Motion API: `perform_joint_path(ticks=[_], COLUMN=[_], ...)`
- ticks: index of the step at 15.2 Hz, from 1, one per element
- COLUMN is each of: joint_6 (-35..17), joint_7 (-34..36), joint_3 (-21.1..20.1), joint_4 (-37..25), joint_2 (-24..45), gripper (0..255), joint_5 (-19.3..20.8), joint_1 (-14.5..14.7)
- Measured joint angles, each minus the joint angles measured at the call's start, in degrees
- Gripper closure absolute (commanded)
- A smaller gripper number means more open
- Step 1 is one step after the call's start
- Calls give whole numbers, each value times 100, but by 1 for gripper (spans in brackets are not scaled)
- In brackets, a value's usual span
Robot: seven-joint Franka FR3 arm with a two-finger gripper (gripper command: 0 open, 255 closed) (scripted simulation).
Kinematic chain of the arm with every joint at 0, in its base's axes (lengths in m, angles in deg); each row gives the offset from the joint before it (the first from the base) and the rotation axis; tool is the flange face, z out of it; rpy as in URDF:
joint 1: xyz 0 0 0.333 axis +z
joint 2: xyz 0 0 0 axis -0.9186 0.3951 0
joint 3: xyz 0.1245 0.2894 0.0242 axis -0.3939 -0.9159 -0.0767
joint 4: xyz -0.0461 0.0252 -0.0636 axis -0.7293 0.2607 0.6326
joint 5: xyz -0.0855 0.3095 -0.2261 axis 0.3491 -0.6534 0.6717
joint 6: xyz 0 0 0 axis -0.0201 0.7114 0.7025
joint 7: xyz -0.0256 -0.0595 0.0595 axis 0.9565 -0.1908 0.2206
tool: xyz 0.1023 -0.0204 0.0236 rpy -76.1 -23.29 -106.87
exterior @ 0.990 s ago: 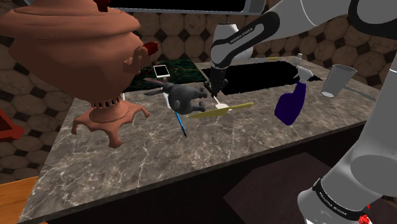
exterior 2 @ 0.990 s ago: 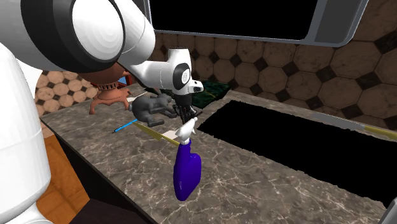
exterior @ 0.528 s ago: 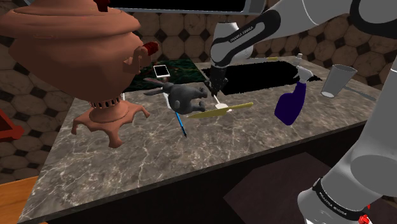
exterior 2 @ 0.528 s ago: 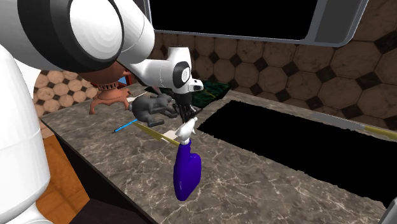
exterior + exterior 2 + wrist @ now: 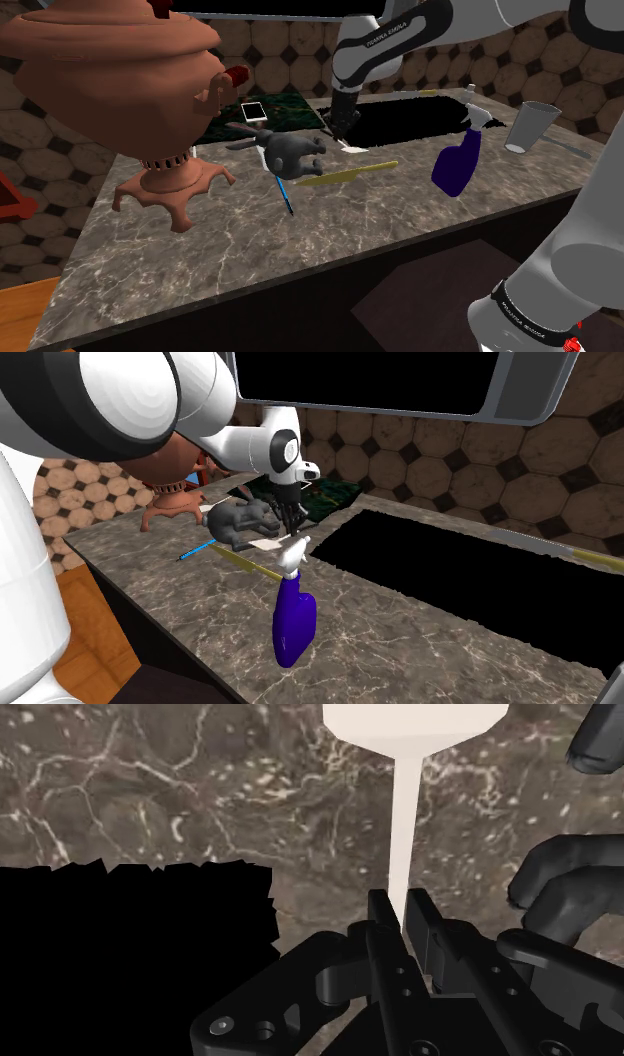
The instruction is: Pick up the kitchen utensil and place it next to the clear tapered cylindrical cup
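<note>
Marble counter [image 5: 200, 260] now lies below the pincer [image 5: 400, 909], which has risen, clamped on the pale spatula [image 5: 405, 824]; pickup looks done, carry to the cup [image 5: 530, 125] remains.

Place: a home kitchen.
Table: a long, dark, marble-veined table [image 5: 200, 250] running along the wall.
Wall: brown octagonal tiles [image 5: 450, 462] with small dark squares between them, laid like a backsplash.
Cut-out: a rectangular, sink-shaped black area [image 5: 450, 572] in the table top.
Housewares: a copper-brown samovar [image 5: 130, 80], a blue spray bottle [image 5: 457, 165] and a clear cup [image 5: 530, 125] stand on the table.
Floor: orange wooden boards [image 5: 20, 310].
</note>
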Motion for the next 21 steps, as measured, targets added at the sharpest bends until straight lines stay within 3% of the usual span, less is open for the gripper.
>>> perform_joint_path(ticks=[21], joint_6=[1496], joint_7=[-46], joint_3=[-2], joint_4=[-1039], joint_2=[-457], gripper=[255], joint_5=[-24], joint_1=[-3])
